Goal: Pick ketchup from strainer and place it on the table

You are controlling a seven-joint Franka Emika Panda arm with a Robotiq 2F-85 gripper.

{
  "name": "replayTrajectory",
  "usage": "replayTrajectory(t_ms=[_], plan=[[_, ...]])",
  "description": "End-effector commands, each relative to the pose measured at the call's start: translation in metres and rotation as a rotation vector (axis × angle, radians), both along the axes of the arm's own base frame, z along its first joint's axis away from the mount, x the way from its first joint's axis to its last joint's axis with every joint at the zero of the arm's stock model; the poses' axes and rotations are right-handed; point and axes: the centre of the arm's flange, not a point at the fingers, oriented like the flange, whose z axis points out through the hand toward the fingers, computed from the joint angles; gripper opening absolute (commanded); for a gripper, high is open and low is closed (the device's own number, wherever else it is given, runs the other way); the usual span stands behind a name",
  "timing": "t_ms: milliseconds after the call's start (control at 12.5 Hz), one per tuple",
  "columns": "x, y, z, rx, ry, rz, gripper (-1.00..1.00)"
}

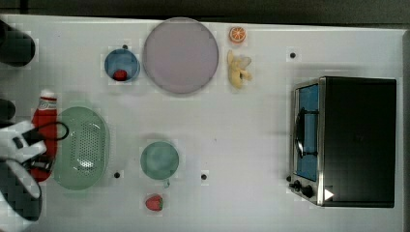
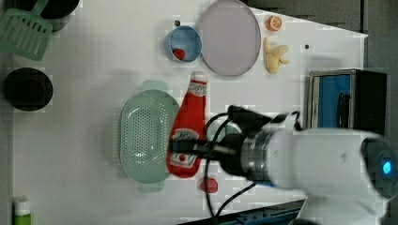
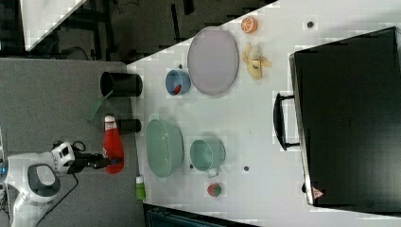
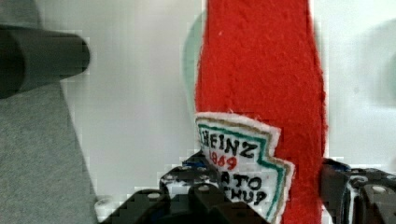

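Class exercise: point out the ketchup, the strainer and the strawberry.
ketchup (image 2: 190,119): left view, red body above the label.
strainer (image 1: 86,145): top view, perforated bottom.
strawberry (image 1: 154,202): top view, red middle.

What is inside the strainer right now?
Nothing: the strainer shows only its bare perforated bottom. The gripper holds the ketchup outside it, well above its rim. What lies beneath the bottle is covered.

The ketchup (image 2: 188,127), a soft red bottle with a white cap and a white-and-red label, is gripped near its base by the pincer (image 2: 180,151), outside the strainer (image 2: 143,136). The pale green oval strainer with its perforated bottom sits empty on the white worktop (image 1: 251,125), well below the bottle.
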Motion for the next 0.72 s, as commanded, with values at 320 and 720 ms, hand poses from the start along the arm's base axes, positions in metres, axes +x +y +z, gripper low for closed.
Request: replayTrajectory(t_ms=[320, 720], plan=[[0.119, -0.187, 0.036, -0.012, -0.077, -0.159, 0.21], [0.149, -0.325, 0.024, -0.048, -0.068, -0.333, 0.21]])
